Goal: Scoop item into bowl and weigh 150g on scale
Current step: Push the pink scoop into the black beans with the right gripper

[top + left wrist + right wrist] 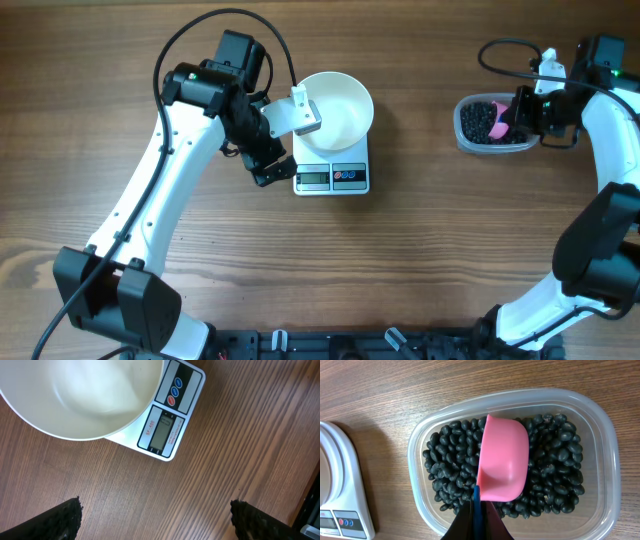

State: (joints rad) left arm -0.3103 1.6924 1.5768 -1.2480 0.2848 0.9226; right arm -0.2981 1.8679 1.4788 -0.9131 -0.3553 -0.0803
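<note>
Right wrist: right gripper [476,520] clamped on the blue handle of the pink scoop [502,457], which appears dome-up on the beans [450,460] in the tub [602,415]. Left gripper [160,520] spread wide, holding nothing, just beside the scale [332,177]. Bowl [338,105] on the scale looks empty.

Risks:
- A scoop facing down lifts nothing unless turned.
- A heaped load may shed beans over the gap to the bowl.
- The left gripper nudging the bowl would skew the reading.

Display digits unreadable. Scoop's inside hidden. Bowl cut off in the left wrist view.
</note>
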